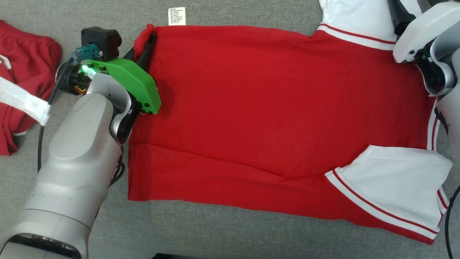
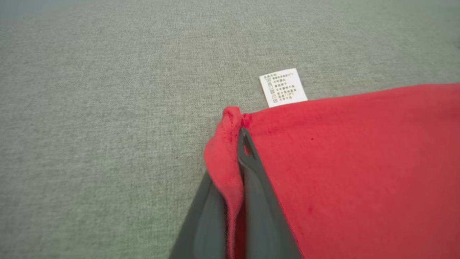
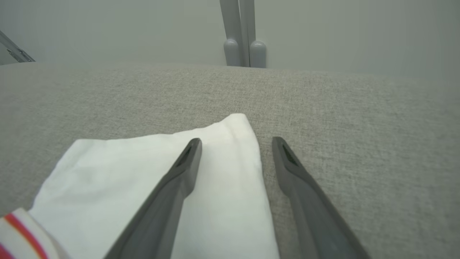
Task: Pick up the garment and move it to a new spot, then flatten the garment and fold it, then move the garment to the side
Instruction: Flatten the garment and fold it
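Observation:
The garment (image 1: 269, 108), a red shirt with white, red-striped sleeves, lies spread flat on the grey cloth surface (image 1: 251, 233). My left gripper (image 1: 150, 37) is at its far left hem corner, shut on a pinched-up fold of red cloth (image 2: 222, 158) beside the white care label (image 2: 283, 87). At the far right, my right gripper (image 3: 237, 144) stands open over the tip of the white sleeve (image 3: 125, 180). One finger is above the sleeve and the other above bare grey cloth. Nothing is held between them.
Another red garment with white trim (image 1: 21, 72) lies at the left edge, beside my left forearm and its black cable (image 1: 39, 144). Beyond the surface's far edge stand two grey posts (image 3: 242, 36) against a pale wall.

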Robot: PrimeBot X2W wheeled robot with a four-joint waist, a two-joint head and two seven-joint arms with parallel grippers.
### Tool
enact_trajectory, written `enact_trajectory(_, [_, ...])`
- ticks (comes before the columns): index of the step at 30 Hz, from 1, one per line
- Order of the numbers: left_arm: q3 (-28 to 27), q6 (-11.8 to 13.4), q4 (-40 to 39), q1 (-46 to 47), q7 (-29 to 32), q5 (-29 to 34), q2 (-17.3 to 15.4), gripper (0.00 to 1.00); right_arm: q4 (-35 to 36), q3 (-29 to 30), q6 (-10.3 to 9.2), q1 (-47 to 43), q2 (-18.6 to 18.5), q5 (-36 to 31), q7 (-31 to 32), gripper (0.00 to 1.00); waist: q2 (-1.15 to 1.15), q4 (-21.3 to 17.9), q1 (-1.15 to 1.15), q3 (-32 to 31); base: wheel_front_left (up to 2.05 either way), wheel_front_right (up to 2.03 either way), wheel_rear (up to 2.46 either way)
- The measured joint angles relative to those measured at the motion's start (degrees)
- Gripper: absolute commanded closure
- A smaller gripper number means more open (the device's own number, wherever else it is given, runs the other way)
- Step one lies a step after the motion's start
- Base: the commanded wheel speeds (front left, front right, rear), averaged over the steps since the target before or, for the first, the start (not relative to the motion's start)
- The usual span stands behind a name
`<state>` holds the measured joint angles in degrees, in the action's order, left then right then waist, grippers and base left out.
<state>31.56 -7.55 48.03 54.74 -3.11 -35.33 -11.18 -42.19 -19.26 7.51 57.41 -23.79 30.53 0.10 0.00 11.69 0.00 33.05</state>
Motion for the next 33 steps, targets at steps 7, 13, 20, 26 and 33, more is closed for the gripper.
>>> enact_trajectory(7, [2.1, 0.0, 1.6, 0.9, -0.9, -1.9, 0.2, 1.0, -4.8, -4.8, -0.01, 4.5, -1.1, 3.8, 4.6, 0.75, 0.0, 0.4, 0.0, -0.4, 0.0, 0.0, 0.0])
enact_trajectory(13, [3.5, 0.0, 2.6, 1.1, -3.5, -2.9, -0.3, 1.0, -5.0, -8.5, 0.0, 5.4, -3.1, 6.9, 2.3, 1.0, 0.0, 0.3, 0.0, -1.5, 0.0, 0.0, 0.0])
enact_trajectory(20, [4.0, 0.0, 2.7, 1.1, -7.7, -2.7, -2.0, 1.0, -1.4, -10.9, 0.0, 2.6, -5.3, 11.0, -7.2, 1.0, 0.0, -0.6, 0.0, -4.6, 0.0, 0.0, 0.0])
enact_trajectory(26, [3.2, 0.2, -0.4, -0.9, -9.3, -2.8, -4.6, 1.0, 5.0, -11.4, 0.0, -3.5, -7.7, 14.2, -12.9, 1.0, 0.0, -2.4, 0.0, -8.2, 0.0, 0.0, 0.0])
enact_trajectory(33, [1.5, 3.6, -8.9, -10.2, -10.2, -3.9, -9.2, 1.0, 15.6, -9.6, 0.0, -15.5, -8.9, 15.6, -14.8, 1.0, 0.0, -6.3, 0.0, -11.3, 0.0, 0.0, 0.0])
